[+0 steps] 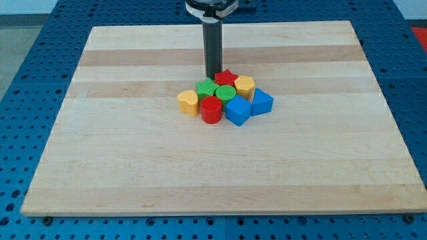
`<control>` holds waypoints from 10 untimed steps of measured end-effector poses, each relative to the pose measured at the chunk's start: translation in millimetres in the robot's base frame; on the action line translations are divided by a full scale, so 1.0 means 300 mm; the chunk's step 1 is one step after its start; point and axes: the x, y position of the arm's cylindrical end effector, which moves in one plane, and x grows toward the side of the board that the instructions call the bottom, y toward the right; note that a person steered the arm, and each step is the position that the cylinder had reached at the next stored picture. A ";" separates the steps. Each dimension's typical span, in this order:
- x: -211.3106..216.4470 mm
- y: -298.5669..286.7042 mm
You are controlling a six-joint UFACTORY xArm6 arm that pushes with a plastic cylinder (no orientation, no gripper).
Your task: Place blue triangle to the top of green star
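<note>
Blue perforated flooring surrounds the pale wooden bench (133, 160), which carries no container, only a tight cluster of blocks near its middle. Taking the green star (206, 89) as landmark: the dark rod comes down from the view's top, and my tip (213, 77) rests just above the star, beside the red star (226, 77) that sits up and to the star's right. The rod has no jaws, so no opening can be told. A blue cube (238, 111) lies down and to the right of the green star. The blue triangle (261, 102) lies farther right, at the cluster's edge. A red cylinder (211, 109) stands just below the star, a green cylinder (225, 93) touches its right side, a yellow hexagon-like block (245, 86) is beyond that, and a yellow heart-like block (189, 103) sits down-left.
</note>
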 end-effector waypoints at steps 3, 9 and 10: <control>0.000 0.671; 0.258 0.325; 0.296 0.324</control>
